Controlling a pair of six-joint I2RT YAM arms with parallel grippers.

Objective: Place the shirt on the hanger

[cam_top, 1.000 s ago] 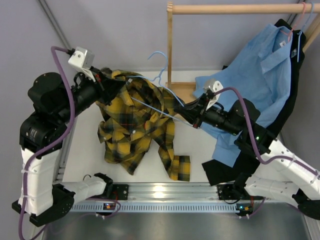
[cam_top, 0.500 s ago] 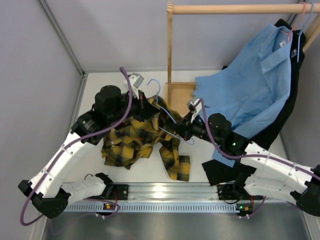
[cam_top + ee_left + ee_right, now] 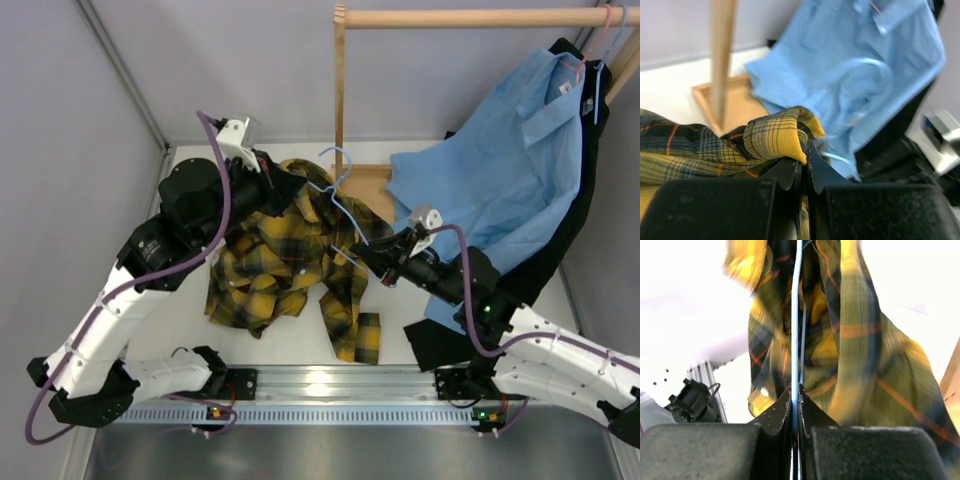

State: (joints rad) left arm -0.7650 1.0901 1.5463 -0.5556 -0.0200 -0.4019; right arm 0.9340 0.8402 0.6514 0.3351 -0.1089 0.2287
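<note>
Slanting hanger (image 3: 796,315), hook rearward, shirt (image 3: 270,260) draped

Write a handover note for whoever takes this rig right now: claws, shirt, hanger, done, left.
Left claw: shut on a fold of the yellow and black plaid flannel shirt.
Right claw: shut on the thin pale blue wire hanger.
Where: shirt bunched on the white table between the arms; hanger wire runs into the fabric, hook sticking out.
Done: both gripped, hanger partly inside.
Left: work both shoulders onto the hanger; neither looks seated.
</note>
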